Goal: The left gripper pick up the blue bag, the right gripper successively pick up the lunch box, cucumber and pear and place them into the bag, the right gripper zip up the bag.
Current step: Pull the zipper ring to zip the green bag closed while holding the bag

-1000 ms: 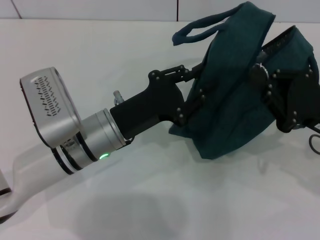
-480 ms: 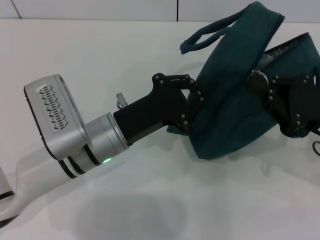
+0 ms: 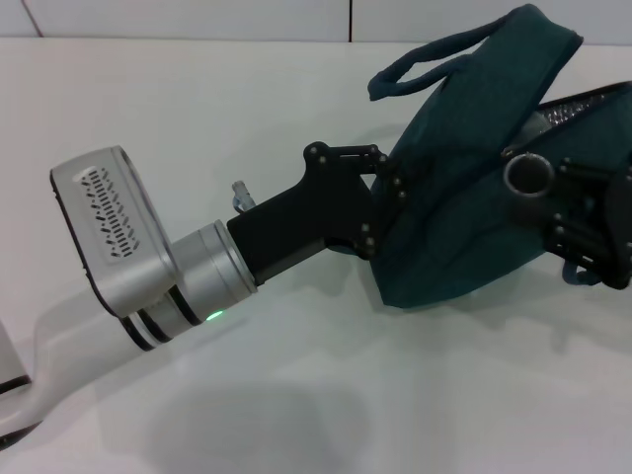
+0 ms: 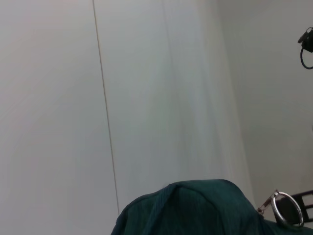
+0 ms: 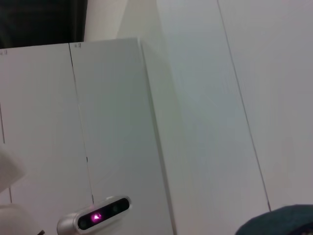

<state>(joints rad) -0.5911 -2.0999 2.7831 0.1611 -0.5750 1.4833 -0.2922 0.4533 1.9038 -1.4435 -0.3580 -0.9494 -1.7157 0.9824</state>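
Nearest you, the silver arm [image 3: 148, 267] with its green light [image 3: 210, 316] reaches in from the desk's [image 3: 197, 128] near left corner toward the middle. At its end you see the left gripper [image 3: 380, 202], its black fingers clamped on the left side of the blue bag [image 3: 464, 188], which hangs tilted with its bottom corner low over the desk near the right edge (whether it touches the surface, you cannot tell).

Just past that, on the bag's right side, you find the right gripper [image 3: 583, 217], a blocky black body with the zipper's round metal ring pull beside it, pressed against the fabric beside the bag's opening; you cannot tell from these views whether its fingers are apart or together. A strip of silver lining [image 3: 578, 109] shows at the bag's open top edge.

Farther off, one loop handle [image 3: 434, 59] sticks out toward the desk's far edge.

In the left wrist view you get the bag's teal top [image 4: 195, 210] and the metal ring pull [image 4: 287, 209] of the zipper beside it.
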